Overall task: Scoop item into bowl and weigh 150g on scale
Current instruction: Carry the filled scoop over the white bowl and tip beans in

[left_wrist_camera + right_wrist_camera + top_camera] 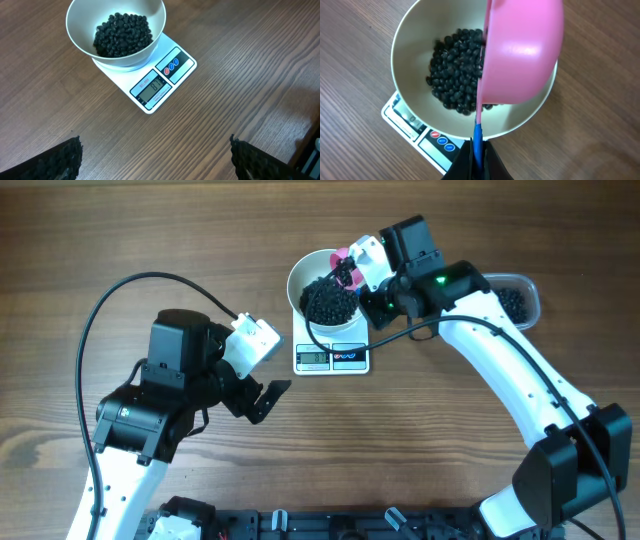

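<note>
A wooden table (60,260) fills the whole view, brown with long streaky grain running across it. The light falls soft and even, leaving only faint shadows on the wood.

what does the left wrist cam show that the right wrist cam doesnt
Left wrist only: the scale with its whole front panel in view, and the open left gripper, fingertips far apart and holding nothing. Right wrist only: a pink scoop tipped over the bowl, its blue handle pinched in the shut right gripper. Both: the white bowl of black beads sitting on the scale, on the wooden table.
</note>
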Controlling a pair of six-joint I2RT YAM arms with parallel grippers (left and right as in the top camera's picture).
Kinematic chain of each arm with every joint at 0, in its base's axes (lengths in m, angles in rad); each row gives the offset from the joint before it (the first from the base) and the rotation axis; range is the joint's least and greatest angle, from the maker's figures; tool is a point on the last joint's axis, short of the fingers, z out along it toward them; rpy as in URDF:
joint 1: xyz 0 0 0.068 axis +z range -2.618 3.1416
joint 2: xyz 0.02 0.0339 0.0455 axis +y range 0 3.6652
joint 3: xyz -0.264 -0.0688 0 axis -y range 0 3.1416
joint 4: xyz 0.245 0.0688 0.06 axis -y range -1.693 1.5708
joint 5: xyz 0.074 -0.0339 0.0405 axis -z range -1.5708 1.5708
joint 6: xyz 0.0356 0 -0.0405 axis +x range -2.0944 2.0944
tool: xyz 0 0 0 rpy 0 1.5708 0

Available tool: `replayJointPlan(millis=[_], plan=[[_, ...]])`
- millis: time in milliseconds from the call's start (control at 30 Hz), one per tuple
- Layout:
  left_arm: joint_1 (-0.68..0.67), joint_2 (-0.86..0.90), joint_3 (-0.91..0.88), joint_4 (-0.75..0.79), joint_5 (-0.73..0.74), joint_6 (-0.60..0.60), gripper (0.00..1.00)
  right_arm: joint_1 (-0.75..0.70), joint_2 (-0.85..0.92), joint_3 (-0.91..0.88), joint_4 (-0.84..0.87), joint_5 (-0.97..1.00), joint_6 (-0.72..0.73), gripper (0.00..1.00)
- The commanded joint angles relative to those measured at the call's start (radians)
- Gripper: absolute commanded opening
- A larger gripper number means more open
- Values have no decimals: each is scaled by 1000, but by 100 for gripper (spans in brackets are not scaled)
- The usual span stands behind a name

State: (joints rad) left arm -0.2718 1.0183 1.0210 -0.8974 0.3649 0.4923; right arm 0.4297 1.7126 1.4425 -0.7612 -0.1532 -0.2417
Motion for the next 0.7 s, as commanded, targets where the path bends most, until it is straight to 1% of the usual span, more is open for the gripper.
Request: replayJointPlan(millis=[0, 233, 300, 400, 500, 600, 667], plan=[[8, 3, 23, 2, 9, -6, 100, 3, -16, 19, 5, 30, -20, 4], [7, 3, 23, 2, 9, -6, 100, 3, -17, 19, 28, 30, -31, 4], [7, 3, 23, 2, 9, -6, 100, 3, -16, 19, 49, 36, -81, 4], [8, 3, 23, 2, 9, -6, 100, 11, -14, 19, 75, 116, -147, 4], [7, 3, 23, 2, 9, -6, 100, 42, -6, 19, 90, 140, -242, 4], [8, 3, 23, 2, 9, -6, 100, 62, 0, 19, 91, 225, -273, 4], [7, 3, 23, 2, 9, -6, 100, 62, 0, 19, 95, 228, -282, 4]])
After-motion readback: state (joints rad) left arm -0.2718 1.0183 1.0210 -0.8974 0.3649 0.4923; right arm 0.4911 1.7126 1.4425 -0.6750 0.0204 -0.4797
